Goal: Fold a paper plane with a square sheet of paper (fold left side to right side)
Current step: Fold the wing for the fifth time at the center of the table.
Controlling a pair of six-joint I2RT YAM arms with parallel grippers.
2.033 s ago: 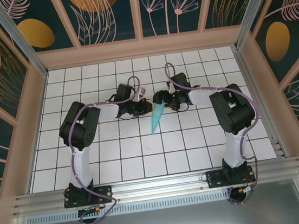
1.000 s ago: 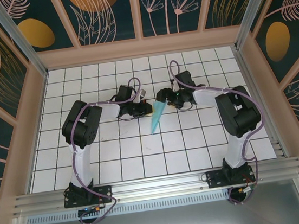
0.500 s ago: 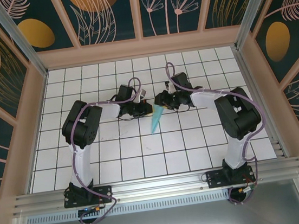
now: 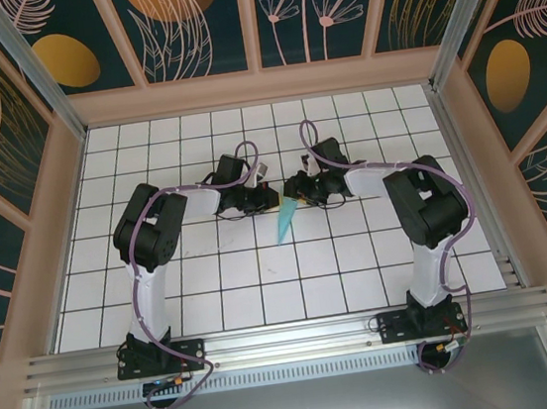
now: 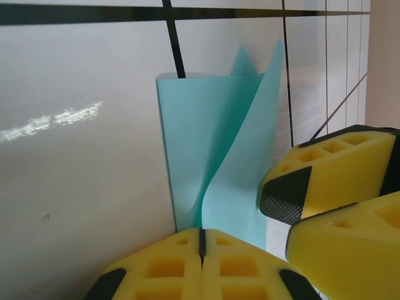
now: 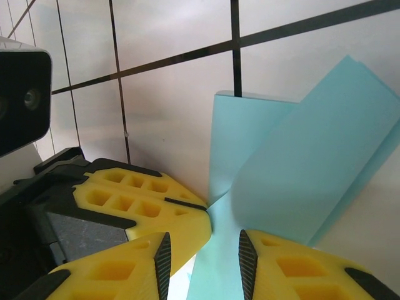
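Observation:
The paper plane (image 4: 284, 221) is a slim light turquoise dart on the white grid table, with its point toward the near edge. My left gripper (image 4: 269, 199) is at the left of its wide far end. There its yellow fingers (image 5: 201, 232) are shut on the paper's raised middle crease (image 5: 206, 187). My right gripper (image 4: 297, 192) faces it from the right. Its jaws (image 6: 204, 259) stand a little apart, open, with one turquoise flap (image 6: 312, 169) lifted in front of them and paper lying in the gap. The left fingers (image 6: 144, 200) touch the pinch point in the right wrist view.
The white gridded table (image 4: 224, 290) is walled by a pink frame (image 4: 259, 86) at the back and sides. Both arms reach in from their bases (image 4: 162, 353) (image 4: 418, 321) at the near edge, their tips almost touching over the plane.
My right gripper has narrowed its jaws and shifted slightly left, closer to the plane's wide end. The left gripper has stayed shut in place, and the plane has kept its spot.

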